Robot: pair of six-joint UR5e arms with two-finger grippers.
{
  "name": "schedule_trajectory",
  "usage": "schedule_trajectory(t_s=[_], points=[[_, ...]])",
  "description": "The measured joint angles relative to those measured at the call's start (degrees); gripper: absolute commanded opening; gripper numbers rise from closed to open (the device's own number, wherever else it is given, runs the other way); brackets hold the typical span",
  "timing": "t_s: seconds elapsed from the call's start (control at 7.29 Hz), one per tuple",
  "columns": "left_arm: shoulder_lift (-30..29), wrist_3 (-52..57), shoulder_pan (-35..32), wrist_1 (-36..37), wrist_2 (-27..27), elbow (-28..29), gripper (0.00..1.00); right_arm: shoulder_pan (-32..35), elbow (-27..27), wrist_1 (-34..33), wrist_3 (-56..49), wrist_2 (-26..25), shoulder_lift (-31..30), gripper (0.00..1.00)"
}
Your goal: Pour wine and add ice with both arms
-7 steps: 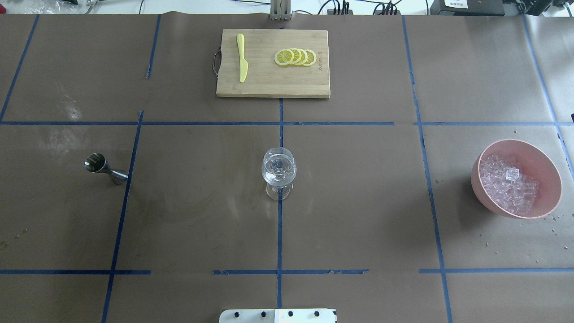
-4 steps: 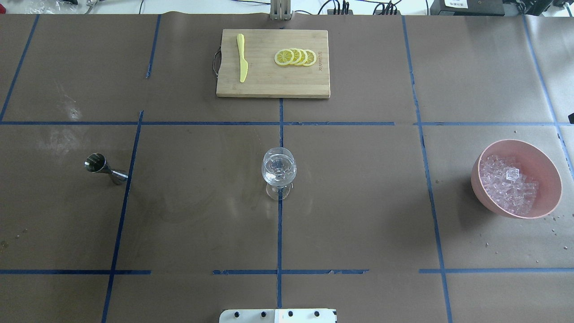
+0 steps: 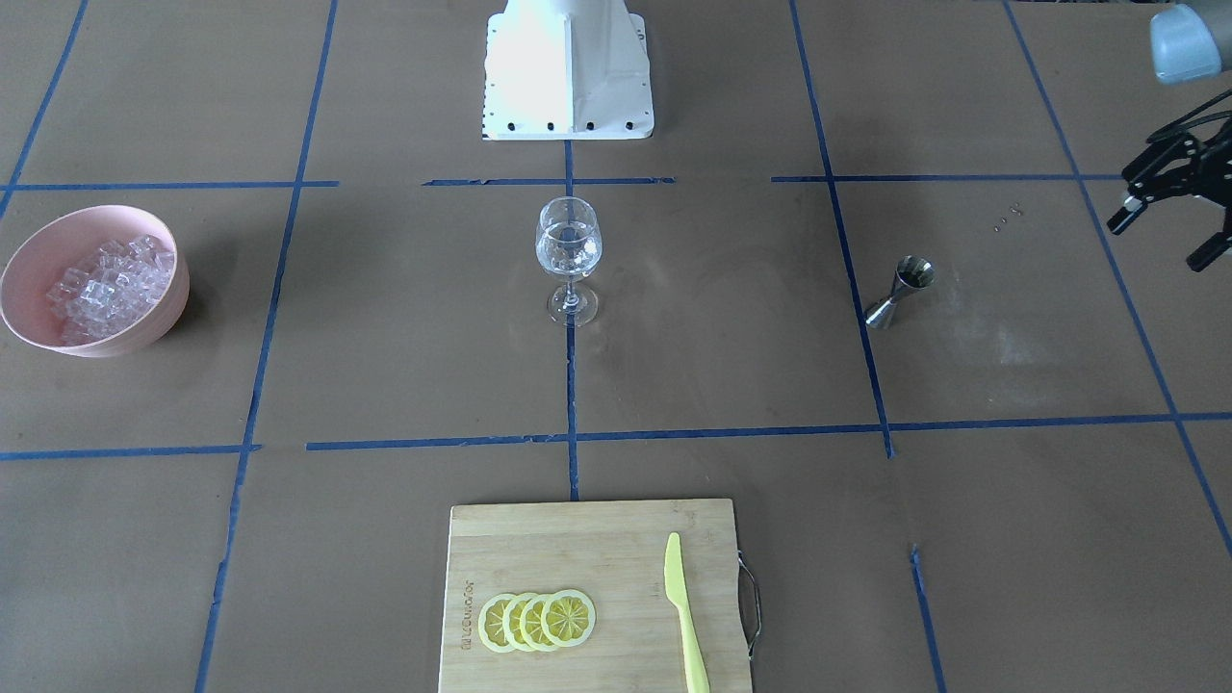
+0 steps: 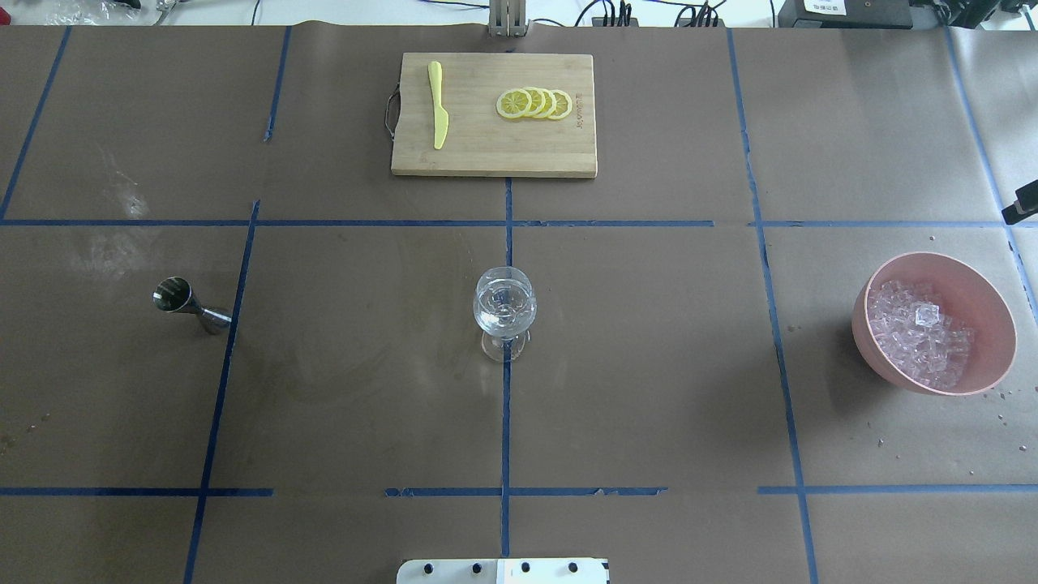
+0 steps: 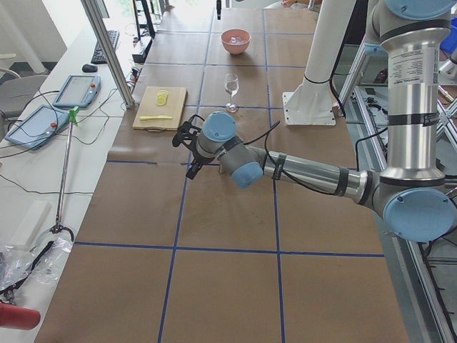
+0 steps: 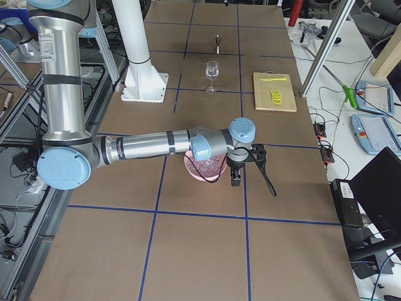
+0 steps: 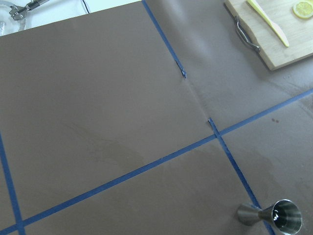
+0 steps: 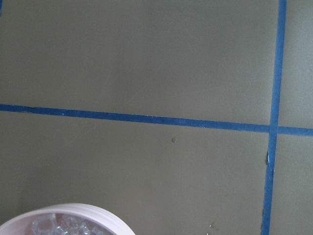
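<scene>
- Overhead: shows a black tip of the right hand poking in at the right edge, near the bowl but apart from it. Shows less of that tip half a second back, and none a second back. Suggests an approach toward the ice, heaped in the bowl, so probably the start of the ice step. Cannot tell from so little whether that hand is apart or together. Leaves glass, jigger and board where they were.
- Front: catches the left hand at the edge, fingers apart and holding nothing, well off from the jigger. Puts the ice at the far end from it and the glass mid-surface, with clear liquid inside.
- Left side: places the left hand high over the surface, short of the board.
- Right side: places the right hand just past the bowl. Gives no verdict on its grip.
- Left wrist: looks down on the jigger and a board corner.
- Right wrist: takes in the bowl rim and a few cubes at the bottom edge.
- Writing: finds a dark stamp along the board's edge, too small to read, and nothing legible on the hands.
</scene>
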Motion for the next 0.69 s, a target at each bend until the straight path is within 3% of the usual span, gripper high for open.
schedule_trajectory(t_s=[0.27,0.69], points=[[3.77,-17.51,13.81,-16.31,14.03,-0.05,1.00,-0.57,-0.11,1.17,0.03,-0.06,0.09,1.00],[10.56,-24.73,29.65,-28.91,36.25,-1.06,1.00,-0.77,-0.10,1.33,0.07,-0.02,0.26,1.00]])
